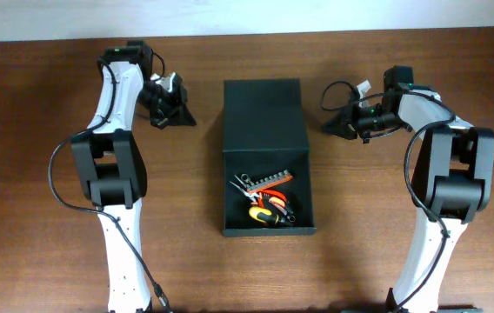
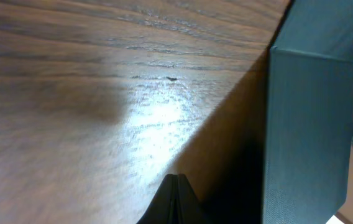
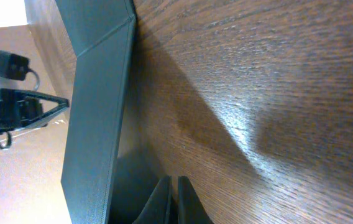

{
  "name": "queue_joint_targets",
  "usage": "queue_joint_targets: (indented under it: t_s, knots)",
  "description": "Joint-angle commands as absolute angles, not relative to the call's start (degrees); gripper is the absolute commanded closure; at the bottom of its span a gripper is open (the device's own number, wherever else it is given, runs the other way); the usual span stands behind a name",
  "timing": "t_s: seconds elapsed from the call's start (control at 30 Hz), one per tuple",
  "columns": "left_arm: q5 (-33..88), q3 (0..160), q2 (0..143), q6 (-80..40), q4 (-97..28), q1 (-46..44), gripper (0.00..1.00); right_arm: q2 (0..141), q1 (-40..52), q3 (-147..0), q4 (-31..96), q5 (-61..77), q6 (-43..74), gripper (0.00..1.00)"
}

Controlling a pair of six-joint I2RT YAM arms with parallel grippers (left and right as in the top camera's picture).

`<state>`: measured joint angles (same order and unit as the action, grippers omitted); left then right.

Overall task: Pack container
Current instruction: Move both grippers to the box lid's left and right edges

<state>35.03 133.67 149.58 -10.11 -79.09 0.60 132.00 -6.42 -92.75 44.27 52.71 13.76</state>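
The dark green-black container (image 1: 263, 113) stands at the table's middle. Its flap lid is raised at the back and its front half is open. Hand tools (image 1: 264, 196) with orange, yellow and red parts lie inside. My left gripper (image 1: 180, 116) is shut and empty, low over the table left of the lid. My right gripper (image 1: 328, 127) is shut and empty, right of the lid. The left wrist view shows the container's wall (image 2: 307, 124) right of the shut fingertips (image 2: 176, 180). The right wrist view shows the container's wall (image 3: 96, 112) left of the fingertips (image 3: 173, 183).
The brown wooden table (image 1: 56, 261) runs under everything, with a pale wall along its far edge. The left arm (image 3: 15, 106) shows beyond the container in the right wrist view. Both arm bases stand at the near edge.
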Motion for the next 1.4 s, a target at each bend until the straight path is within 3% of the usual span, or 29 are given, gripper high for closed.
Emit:
queue_joint_targets:
  t_s: [0.0,0.77,1.37]
  knots:
    - [39.9,133.1,151.9,-8.7,-78.8,0.5,0.99,132.3,-5.2,-92.5,44.1,54.5,14.0,0.96]
    - [43.2,133.1,152.4,-9.3,-77.3,-6.3,0.98,132.3,-3.3,-92.5,46.5,50.7,14.0,0.96]
    - [42.2,133.1,152.4,-10.7,-76.5,-6.2,0.98,132.3,-0.6,-92.5,45.9,50.8,14.1,0.96]
